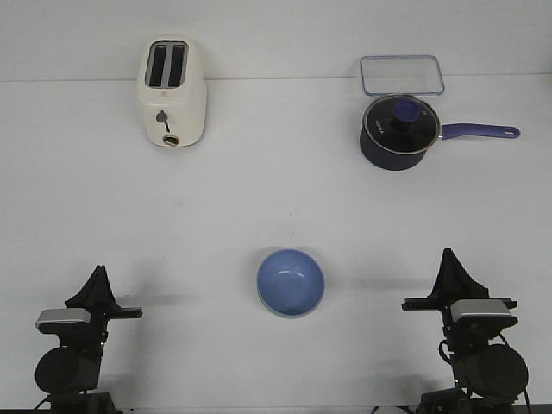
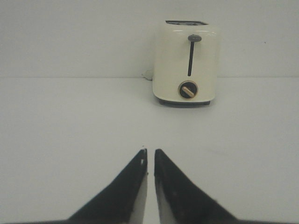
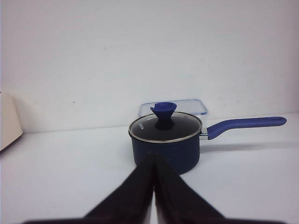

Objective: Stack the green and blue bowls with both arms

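A light blue bowl (image 1: 291,281) sits upright on the white table, near the front at the middle, between the two arms. No separate mint green bowl shows in any view; a thin pale edge runs along the blue bowl's near rim, and I cannot tell what it is. My left gripper (image 1: 99,272) rests low at the front left, its jaws together but for a thin slit, holding nothing (image 2: 150,150). My right gripper (image 1: 448,255) rests at the front right, its jaws pressed together and holding nothing (image 3: 153,155). Neither wrist view shows the bowl.
A cream toaster (image 1: 172,93) stands at the back left and also shows in the left wrist view (image 2: 187,63). A dark navy saucepan (image 1: 398,131) with a glass lid stands at the back right, with a clear flat container (image 1: 402,74) behind it. Both show in the right wrist view: the saucepan (image 3: 166,148) and the container (image 3: 187,106).
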